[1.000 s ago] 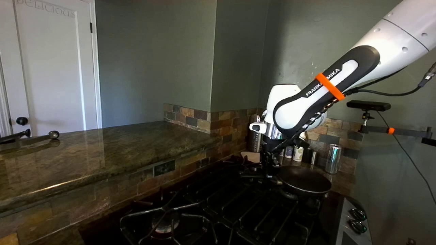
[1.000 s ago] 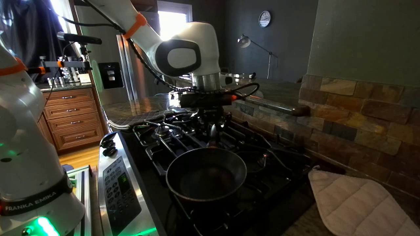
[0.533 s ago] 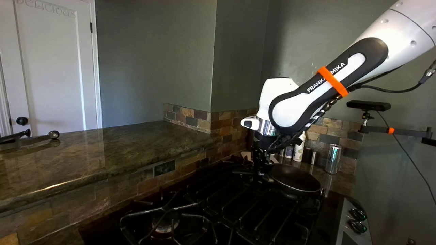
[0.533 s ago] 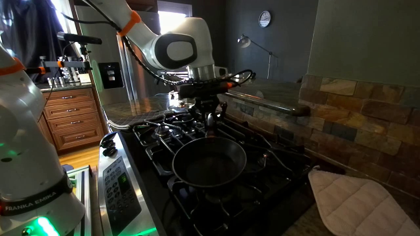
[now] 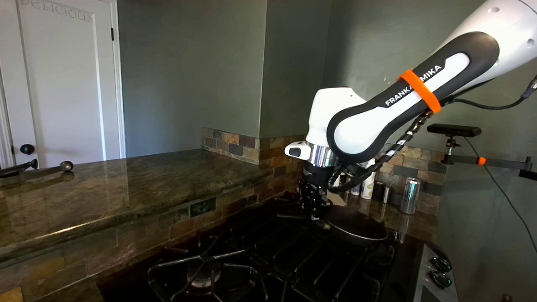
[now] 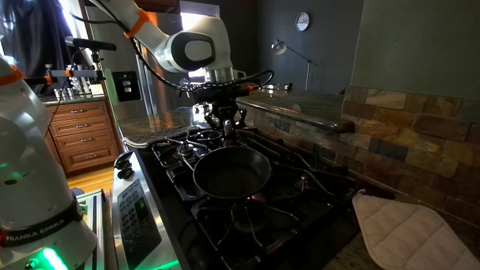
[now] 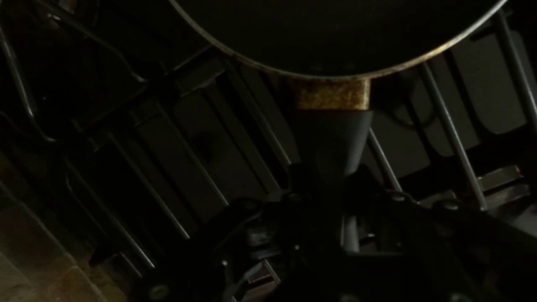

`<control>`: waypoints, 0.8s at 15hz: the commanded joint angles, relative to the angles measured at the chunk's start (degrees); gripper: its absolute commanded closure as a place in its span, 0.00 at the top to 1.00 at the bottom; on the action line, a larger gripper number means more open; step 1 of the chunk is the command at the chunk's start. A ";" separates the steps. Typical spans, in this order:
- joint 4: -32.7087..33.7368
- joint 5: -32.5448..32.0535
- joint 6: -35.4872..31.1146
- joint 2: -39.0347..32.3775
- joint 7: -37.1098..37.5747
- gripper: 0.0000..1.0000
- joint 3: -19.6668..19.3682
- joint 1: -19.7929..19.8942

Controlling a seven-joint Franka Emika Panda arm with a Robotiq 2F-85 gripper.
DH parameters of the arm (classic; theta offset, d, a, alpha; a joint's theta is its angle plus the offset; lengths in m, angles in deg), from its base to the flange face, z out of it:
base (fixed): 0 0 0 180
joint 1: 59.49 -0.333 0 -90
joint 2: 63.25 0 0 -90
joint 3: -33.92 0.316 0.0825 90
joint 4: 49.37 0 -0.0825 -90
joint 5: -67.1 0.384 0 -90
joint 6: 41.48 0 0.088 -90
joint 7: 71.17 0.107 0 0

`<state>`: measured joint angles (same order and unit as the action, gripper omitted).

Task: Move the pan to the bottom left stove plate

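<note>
The dark round pan [image 5: 356, 224] also shows in an exterior view [image 6: 232, 172]. My gripper [image 6: 227, 125] is shut on the pan's dark handle [image 7: 333, 134], seen in the dim wrist view with the pan's rim [image 7: 268, 72] ahead of it. The gripper [image 5: 316, 216] stands upright over the middle grates. The pan seems held a little above the grates; the gap is hard to judge. The bottom left stove plate [image 6: 185, 150], a capped burner under star-like bars, lies beyond the pan on the control panel side.
The near burner [image 6: 247, 221] is uncovered. Another burner [image 6: 303, 182] lies on the tile wall side, and one [image 5: 203, 274] at the other end. The control panel [image 6: 139, 213] borders the stove. A pot holder [image 6: 416, 232] and steel can [image 5: 410, 195] stand beyond the stove's end.
My gripper and the pan have moved together along the stove, away from the pot holder end toward the other end. The pan has come off the near burner. The grip has not visibly changed.
</note>
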<state>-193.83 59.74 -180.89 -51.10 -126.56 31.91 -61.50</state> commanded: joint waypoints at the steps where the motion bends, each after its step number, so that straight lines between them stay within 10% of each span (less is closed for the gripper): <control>1: -0.40 0.02 2.97 1.55 0.80 0.08 1.82 -2.30; 11: 0.23 1.16 2.87 1.05 1.24 0.08 6.10 -7.83; 12: 0.06 0.27 1.53 0.50 1.17 0.32 5.35 -6.95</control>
<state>-193.82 60.06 -179.46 -50.60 -125.44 37.43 -68.31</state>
